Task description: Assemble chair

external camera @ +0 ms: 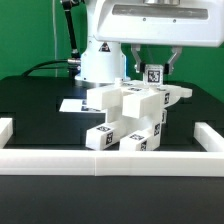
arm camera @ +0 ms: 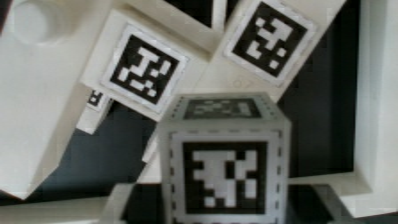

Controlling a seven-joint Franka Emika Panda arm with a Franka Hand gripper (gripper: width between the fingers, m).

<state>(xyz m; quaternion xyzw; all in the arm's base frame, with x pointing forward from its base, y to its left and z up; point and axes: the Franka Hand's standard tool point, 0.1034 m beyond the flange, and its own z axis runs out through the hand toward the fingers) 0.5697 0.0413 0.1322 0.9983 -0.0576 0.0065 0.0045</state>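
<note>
The partly built chair (external camera: 122, 108) stands mid-table in the exterior view. It is a stepped stack of white blocky parts with black-and-white tags. Tagged legs (external camera: 103, 137) point toward the front rail. My gripper (external camera: 153, 68) hangs just above the chair's back right part and is shut on a short white tagged post (external camera: 154, 75). In the wrist view the post (arm camera: 222, 160) stands upright between my fingers (arm camera: 139, 198), its tagged face toward the camera. My gripper (arm camera: 222, 208) holds it near its top. Beyond it lie two tagged chair parts (arm camera: 143, 65).
A long low white rail (external camera: 110, 160) runs along the front, with side pieces at the exterior view's left (external camera: 6, 128) and right (external camera: 214, 132). The marker board (external camera: 72, 103) lies flat behind the chair. The robot base (external camera: 97, 62) and black cables (external camera: 45, 68) stand at the back.
</note>
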